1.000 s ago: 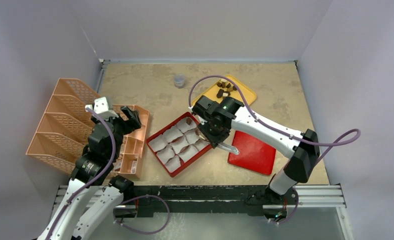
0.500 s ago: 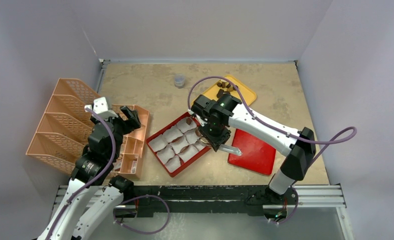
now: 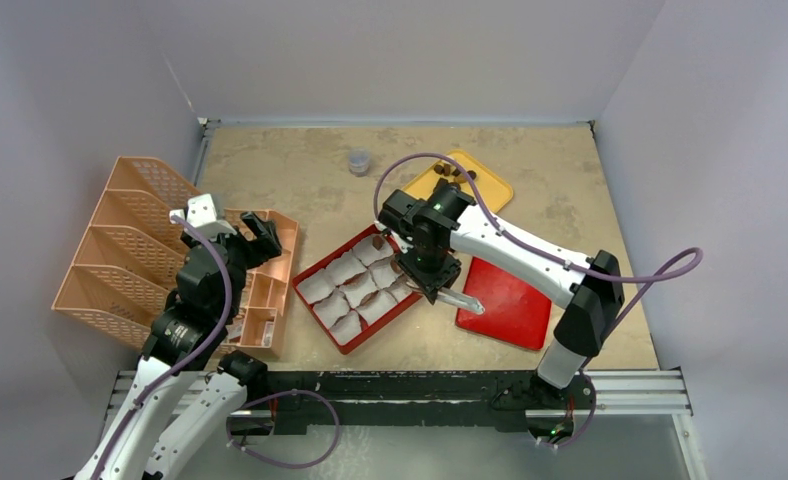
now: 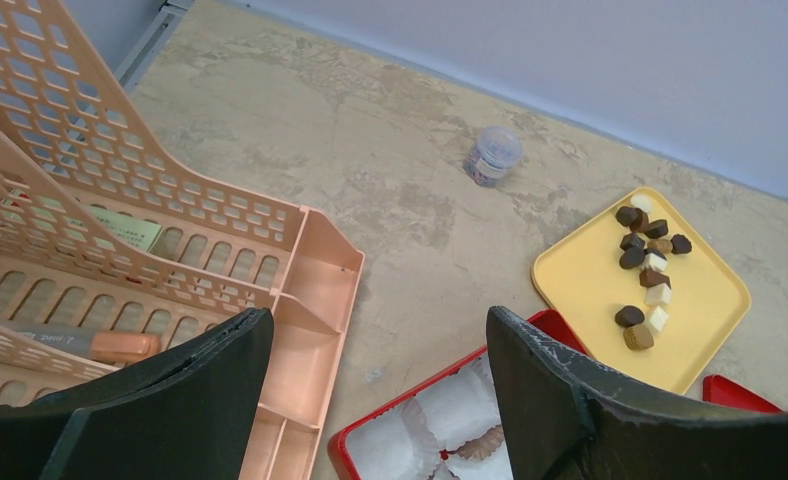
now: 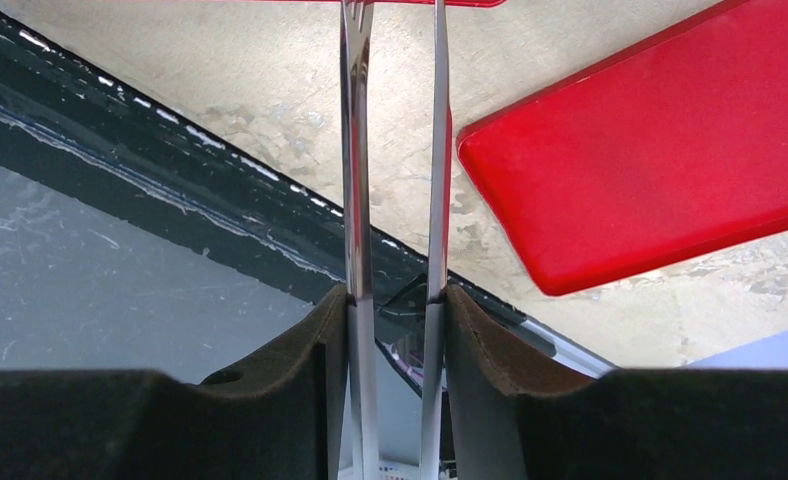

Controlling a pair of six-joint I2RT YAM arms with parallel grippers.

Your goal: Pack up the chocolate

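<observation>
Chocolate pieces (image 4: 645,270), dark, light brown and white, mostly sit loose on the yellow tray (image 4: 705,300) at the far side of the surface. At least 1 brown piece already lies in a paper cup of the red box (image 3: 380,327). Most cups look unfilled, so packing is judged early.

Right tool (image 5: 395,320) is clamped on metal tweezers (image 5: 355,200), pads pressing both blades. Blades run parallel with a gap. Tips leave the wrist view, so cannot tell if they carry a piece. Tweezers are likely used because each piece is far smaller than the pads. From above, the right tool hangs at the box's right edge, tweezers angled out over the gap between box and red lid (image 3: 505,300). Lid lies flat beside the box, probably kept off until the cups are filled.

Left tool (image 4: 377,330) is spread wide, gripping nothing, parked above the orange desk organiser (image 4: 310,300), out of the right arm's way.

Small lidded jar (image 4: 492,155) stands alone near the back, label too small to read. Print on the items inside the organiser is blurred, unreadable.
</observation>
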